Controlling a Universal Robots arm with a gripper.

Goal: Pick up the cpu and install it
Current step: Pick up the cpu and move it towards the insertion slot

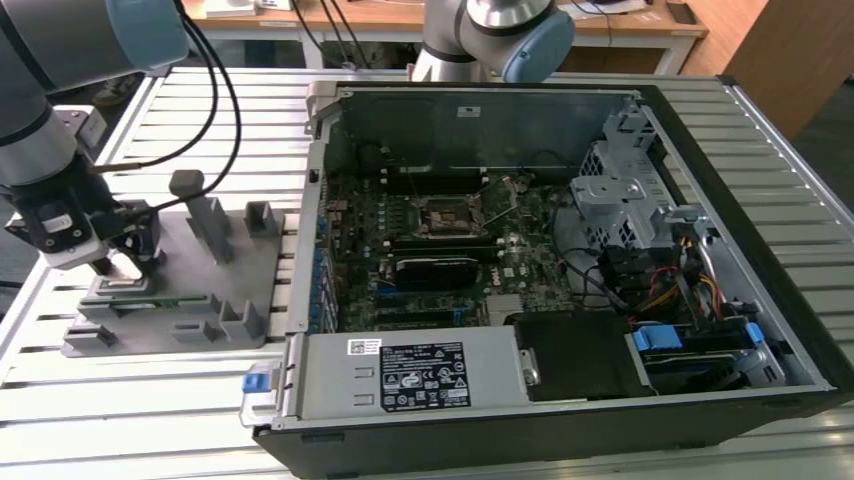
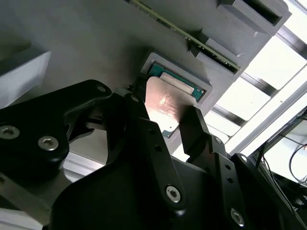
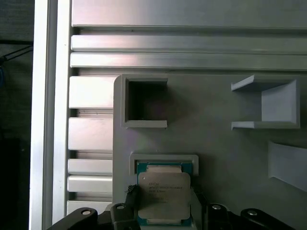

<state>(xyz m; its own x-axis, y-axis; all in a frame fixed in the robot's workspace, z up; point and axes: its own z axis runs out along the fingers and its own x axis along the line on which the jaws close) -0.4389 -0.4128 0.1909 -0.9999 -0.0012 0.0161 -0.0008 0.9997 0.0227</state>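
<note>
The cpu (image 3: 163, 192), a flat square chip with a silver top and a green rim, is at its shallow pocket in the grey plastic fixture (image 1: 200, 305), which stands at the exterior view's left. My gripper (image 1: 118, 262) reaches down onto that fixture. In both wrist views its black fingers (image 2: 136, 108) press against two opposite edges of the cpu (image 2: 165, 103), so the gripper (image 2: 165, 115) is shut on it. The chip still rests in the pocket. The black-framed motherboard socket (image 1: 447, 215) lies open inside the computer case.
The open computer case (image 1: 694, 330) fills the exterior view's middle and right, with drive cages, cables and a power supply (image 1: 414, 375) along its walls. Upright grey blocks (image 1: 214, 220) rise from the fixture beside my gripper. A slatted aluminium table (image 1: 134, 420) carries everything.
</note>
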